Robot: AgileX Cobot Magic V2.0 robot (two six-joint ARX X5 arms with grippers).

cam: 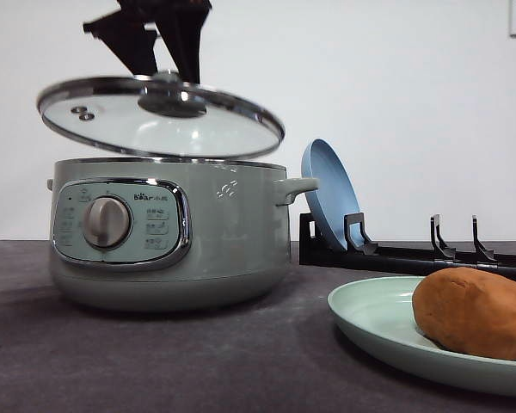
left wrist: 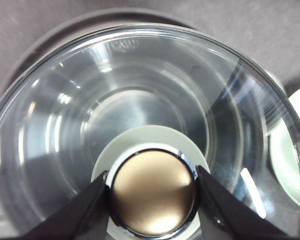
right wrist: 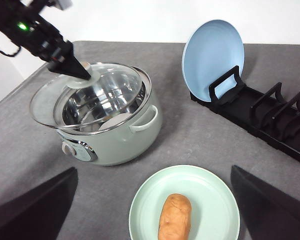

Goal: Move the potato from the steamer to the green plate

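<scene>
- The potato [right wrist: 174,217] lies on the green plate [right wrist: 210,190], which sits on the dark grey counter [right wrist: 190,135] in front of the steamer [cam: 232,249].
- The left gripper [left wrist: 152,192] is clamped on the knob [left wrist: 152,195] of the glass lid [cam: 112,116], with a finger pressed to each side.
- The lid hangs tilted above the open steamer, its lower edge down at the rim in the front view.
- Through the glass, the pot's bare metal interior [left wrist: 135,110] shows.
- The right gripper [right wrist: 150,210] hovers over the green plate with its dark fingers [right wrist: 35,205] spread wide, touching nothing.
- A blue plate [right wrist: 212,60] stands on edge in a black rack [right wrist: 270,115] behind the green plate.
- A pale shape low inside the pot in the right wrist view is probably a reflection, though it is hard to tell.
</scene>
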